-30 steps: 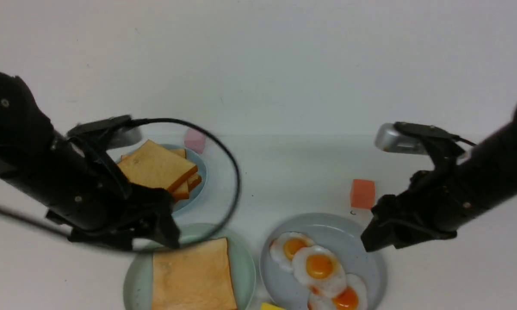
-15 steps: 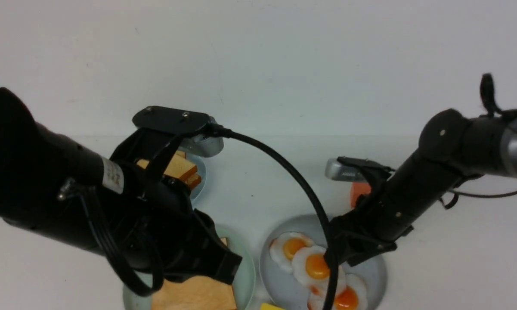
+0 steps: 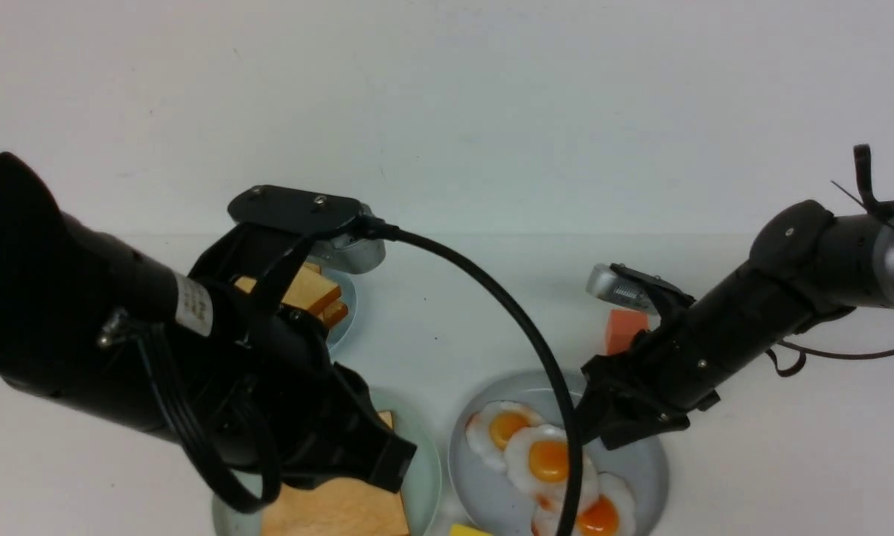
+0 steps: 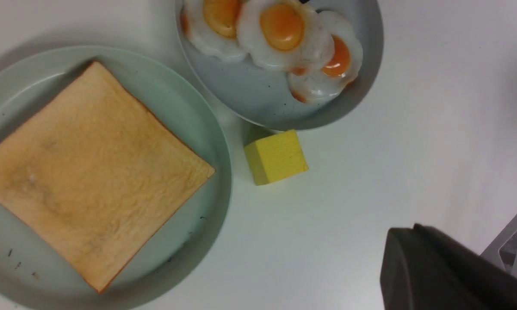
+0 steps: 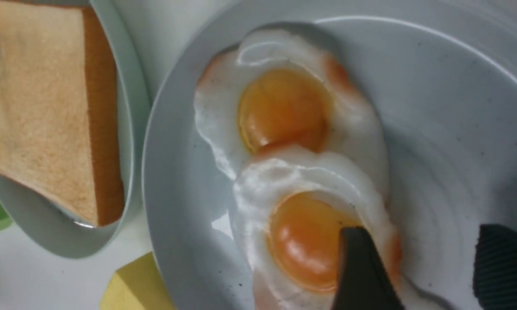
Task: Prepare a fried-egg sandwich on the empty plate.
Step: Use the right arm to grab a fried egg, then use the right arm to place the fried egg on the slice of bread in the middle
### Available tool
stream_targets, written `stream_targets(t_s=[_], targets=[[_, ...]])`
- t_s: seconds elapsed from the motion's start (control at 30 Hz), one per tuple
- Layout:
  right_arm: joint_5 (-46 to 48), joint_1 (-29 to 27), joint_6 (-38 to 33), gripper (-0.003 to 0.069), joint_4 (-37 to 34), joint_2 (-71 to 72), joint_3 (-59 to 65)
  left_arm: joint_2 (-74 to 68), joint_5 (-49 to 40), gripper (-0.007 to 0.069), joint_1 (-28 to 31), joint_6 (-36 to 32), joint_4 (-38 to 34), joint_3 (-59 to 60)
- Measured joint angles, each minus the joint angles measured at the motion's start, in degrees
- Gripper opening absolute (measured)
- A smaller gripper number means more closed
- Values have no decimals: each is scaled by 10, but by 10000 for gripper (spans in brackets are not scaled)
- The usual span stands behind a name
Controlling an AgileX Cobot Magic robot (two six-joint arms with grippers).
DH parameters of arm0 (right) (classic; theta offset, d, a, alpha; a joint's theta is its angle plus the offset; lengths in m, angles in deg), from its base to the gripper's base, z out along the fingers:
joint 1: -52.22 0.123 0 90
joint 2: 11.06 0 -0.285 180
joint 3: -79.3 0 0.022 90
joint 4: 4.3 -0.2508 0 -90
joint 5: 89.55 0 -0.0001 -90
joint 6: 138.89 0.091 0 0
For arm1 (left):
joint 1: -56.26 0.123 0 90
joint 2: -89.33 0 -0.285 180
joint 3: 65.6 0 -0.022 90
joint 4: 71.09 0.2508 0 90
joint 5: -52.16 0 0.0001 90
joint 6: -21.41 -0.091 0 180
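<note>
Parted and empty, the right gripper (image 5: 426,262) should straddle the edge of the middle fried egg (image 5: 301,215) on the grey-blue plate (image 5: 439,103) and pinch lightly (the closed left gripper (image 3: 376,458) hangs over the toast (image 4: 86,172) on the mint-green plate (image 4: 185,103)).

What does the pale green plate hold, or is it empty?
Not empty: one toast slice lies flat on the pale green plate, with nothing on top of it.

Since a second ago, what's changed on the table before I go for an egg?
The right end effector swung in from the right and dropped, jaws open, over the middle fried egg on the grey-blue plate. The left end effector shifted toward the centre over the mint-green plate and shut. Nothing is held; toast slice and toast pile stayed put.
</note>
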Motion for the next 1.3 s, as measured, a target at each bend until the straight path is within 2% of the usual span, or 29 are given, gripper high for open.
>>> stream_targets(t_s=[0.37,0.63,0.77,0.87,0.97,1.03,1.1,1.2,1.3], targets=[[9,0,-22,286,-32,-5,0,0,0,-13,0,0,0,0],[31,0,-22,272,-44,-34,-3,0,-3,-13,0,0,1,0],[34,0,-27,236,-45,-34,-3,0,-7,-13,0,0,3,0],[46,-4,-34,160,-44,-35,-3,1,-7,-13,0,10,24,0],[60,-15,-37,87,-45,-35,-3,11,-12,-13,0,44,73,0],[67,-28,-39,55,-49,-33,-4,30,-28,-13,0,90,126,0],[76,-35,-39,55,-51,-28,-10,47,-50,-13,0,127,160,0],[99,-39,-39,55,-58,-5,-41,83,-132,-13,0,186,220,0],[112,-24,-27,55,-62,16,-81,116,-178,-13,0,216,237,5]])
